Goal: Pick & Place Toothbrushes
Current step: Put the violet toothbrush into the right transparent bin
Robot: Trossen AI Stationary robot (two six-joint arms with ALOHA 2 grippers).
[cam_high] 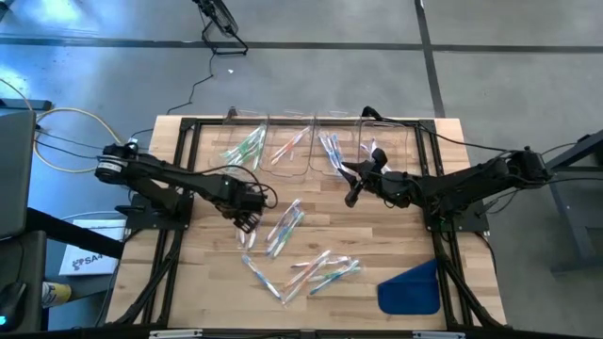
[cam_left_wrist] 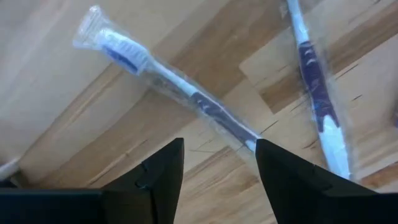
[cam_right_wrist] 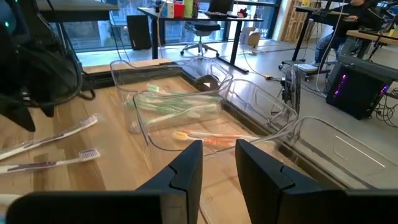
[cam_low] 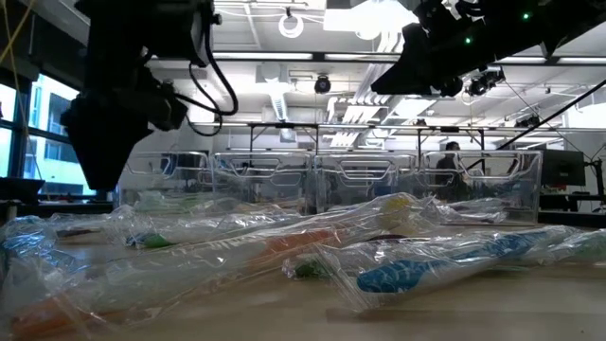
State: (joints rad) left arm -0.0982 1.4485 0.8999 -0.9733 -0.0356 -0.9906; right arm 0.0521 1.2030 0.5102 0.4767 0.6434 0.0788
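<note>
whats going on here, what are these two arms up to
Two robot arms are sorting wrapped toothbrushes into clear bins along the far edge of a wooden table. The left pincer is open, low over a purple-handled toothbrush lying on the wood, holding nothing. The right pincer hangs near the bins, and nothing shows between its fingers. More loose toothbrushes lie scattered nearer the front, with a blue cloth at the front right.
</note>
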